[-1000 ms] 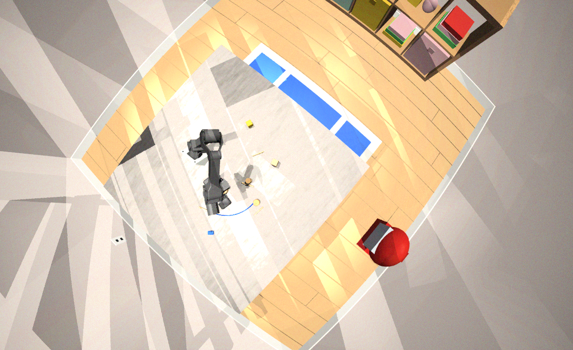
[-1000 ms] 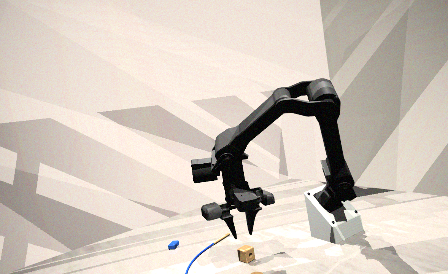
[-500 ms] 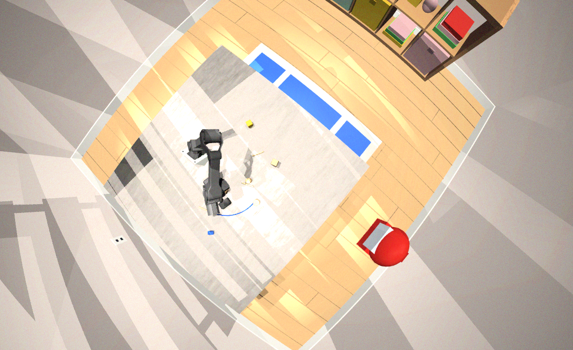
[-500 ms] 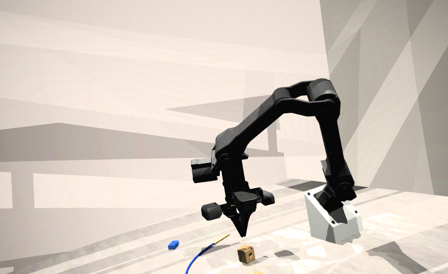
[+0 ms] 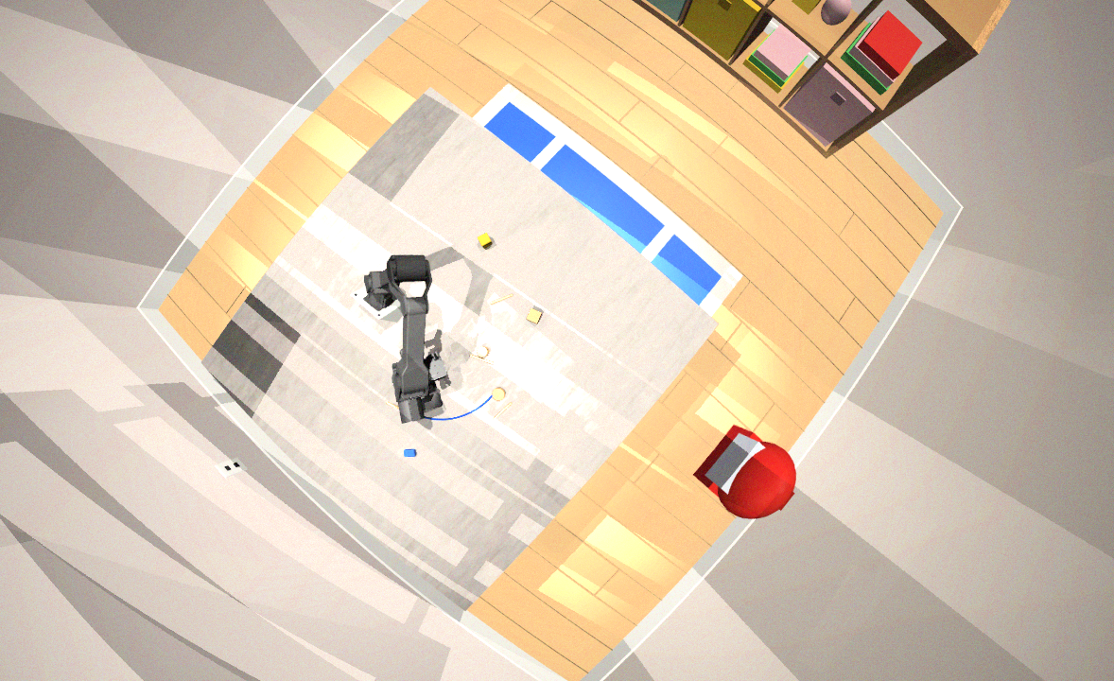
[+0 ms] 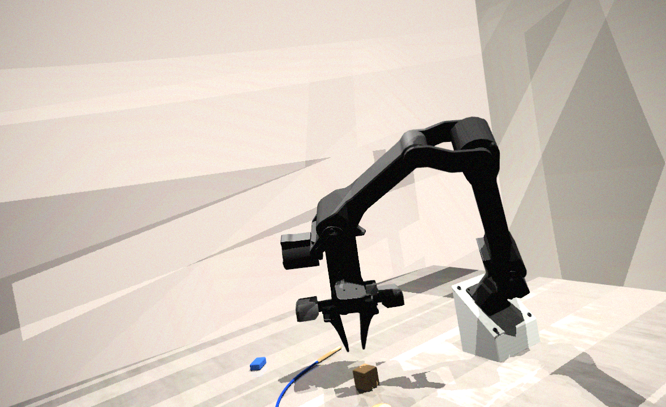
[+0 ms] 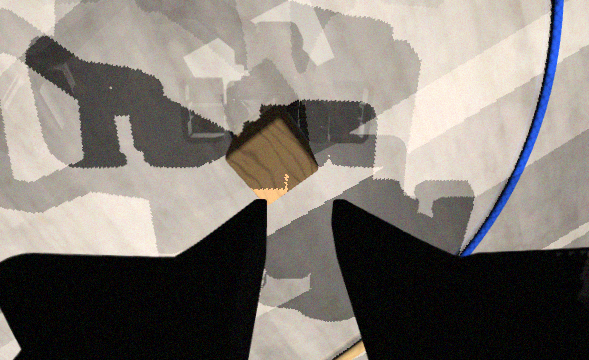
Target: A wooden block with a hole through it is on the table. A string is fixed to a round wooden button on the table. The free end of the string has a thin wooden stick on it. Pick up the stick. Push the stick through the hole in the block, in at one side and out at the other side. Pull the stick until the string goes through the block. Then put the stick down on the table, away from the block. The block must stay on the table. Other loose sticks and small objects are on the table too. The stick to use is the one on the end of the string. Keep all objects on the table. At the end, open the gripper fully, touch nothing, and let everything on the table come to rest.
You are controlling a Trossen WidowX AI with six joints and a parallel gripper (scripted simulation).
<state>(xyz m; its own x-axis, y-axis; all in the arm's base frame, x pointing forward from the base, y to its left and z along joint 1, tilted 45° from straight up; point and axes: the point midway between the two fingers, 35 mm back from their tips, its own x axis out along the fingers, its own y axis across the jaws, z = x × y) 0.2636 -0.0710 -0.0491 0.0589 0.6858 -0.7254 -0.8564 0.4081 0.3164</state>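
Note:
My gripper (image 6: 355,349) (image 7: 299,210) points down, partly open and empty, above the table. The wooden block (image 6: 365,377) (image 7: 272,155) sits on the table below and just beyond the fingertips in the wrist view; its hole cannot be made out. The stick (image 6: 329,354) (image 7: 355,350) on the string's end lies near the block, partly hidden by a finger in the wrist view. The blue string (image 5: 460,418) (image 6: 294,380) (image 7: 539,115) curves from it to the round button (image 5: 498,393). The arm hides the block in the top view.
A blue piece (image 5: 409,453) (image 6: 258,363) lies beyond the stick. A yellow cube (image 5: 484,240), a pale yellow cube (image 5: 534,316), a second round piece (image 5: 482,350) and loose sticks, one (image 5: 501,298) near the pale cube, another (image 5: 504,409) beside the button, are on the table.

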